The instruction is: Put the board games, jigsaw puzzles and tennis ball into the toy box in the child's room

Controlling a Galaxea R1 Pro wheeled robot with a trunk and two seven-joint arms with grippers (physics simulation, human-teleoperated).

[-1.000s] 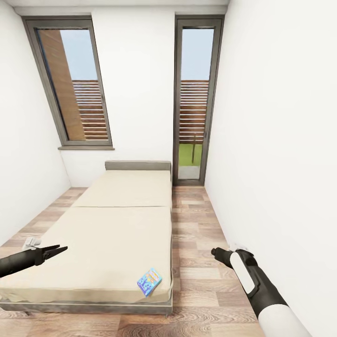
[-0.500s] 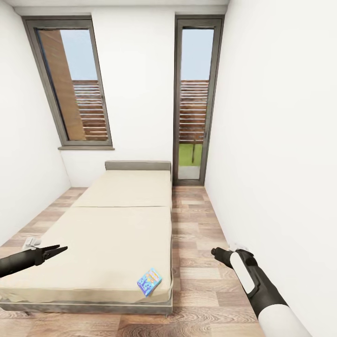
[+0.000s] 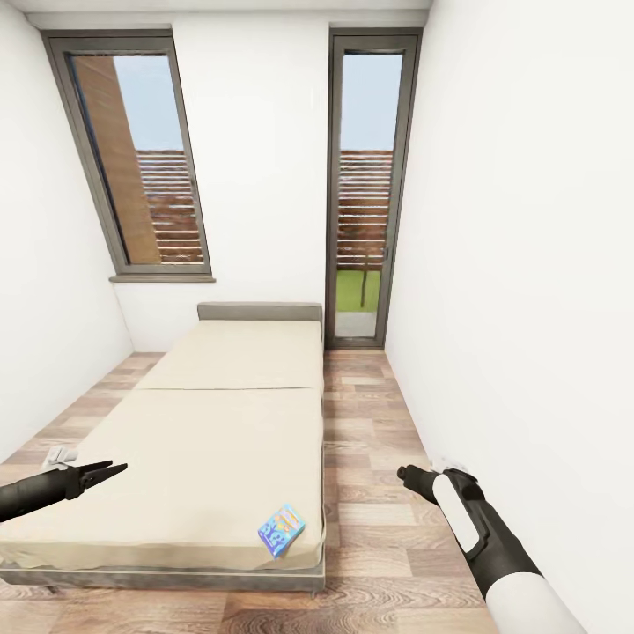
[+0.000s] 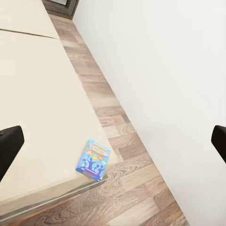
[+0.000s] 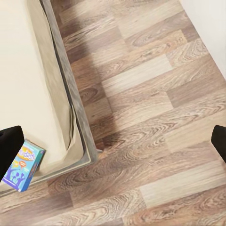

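Note:
A small blue board game (image 3: 281, 530) lies flat on the beige bed (image 3: 220, 423), close to its near right corner. It also lies by the mattress edge in the left wrist view (image 4: 94, 159) and the right wrist view (image 5: 22, 165). My left gripper (image 3: 110, 471) hovers open over the bed's near left part, well left of the game. My right gripper (image 3: 404, 475) hangs open above the wood floor to the right of the bed; its fingers (image 5: 10, 143) stand wide apart. The table, toy box, jigsaw puzzles and tennis ball are out of view.
A strip of wood floor (image 3: 374, 423) runs between the bed and the white right wall (image 3: 528, 264). A tall glass door (image 3: 365, 194) and a window (image 3: 132, 158) are in the far wall. More floor (image 3: 79, 396) lies left of the bed.

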